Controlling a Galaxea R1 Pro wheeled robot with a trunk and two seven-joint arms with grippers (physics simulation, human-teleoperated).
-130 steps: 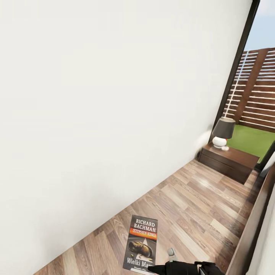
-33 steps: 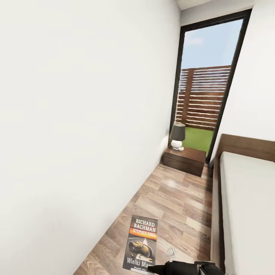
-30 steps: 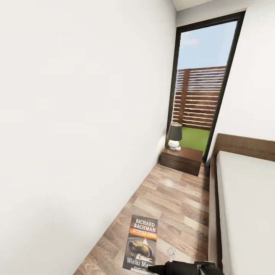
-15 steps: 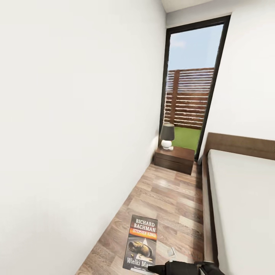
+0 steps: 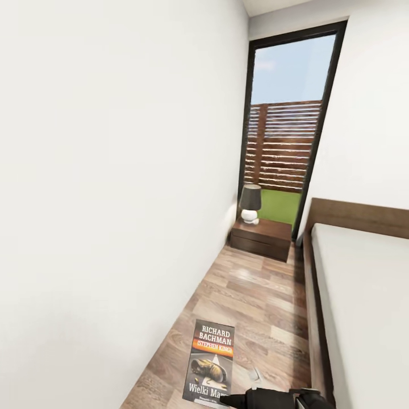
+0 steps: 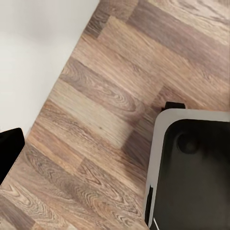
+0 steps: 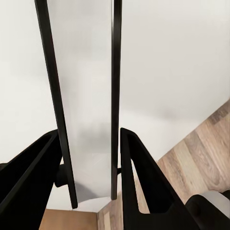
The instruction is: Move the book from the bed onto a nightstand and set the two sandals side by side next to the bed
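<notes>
Right gripper (image 7: 91,177) is clamping the book (image 5: 211,363) edge-on between its two fingers (image 7: 139,177), holding it cover-up above the wood-plank floor (image 5: 255,295). Left gripper: open and empty. Beyond are lying the bed (image 5: 363,295) at right and, by the window (image 5: 287,130), the nightstand (image 5: 262,238) bearing a lamp (image 5: 250,203).

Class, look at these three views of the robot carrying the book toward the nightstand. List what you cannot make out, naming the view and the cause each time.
1. Book: head view, lower title cut off by the frame edge and the right gripper.
2. Bed: head view, far side cut off by the frame edge.
3. Nightstand: head view, too small to show drawer details.
</notes>
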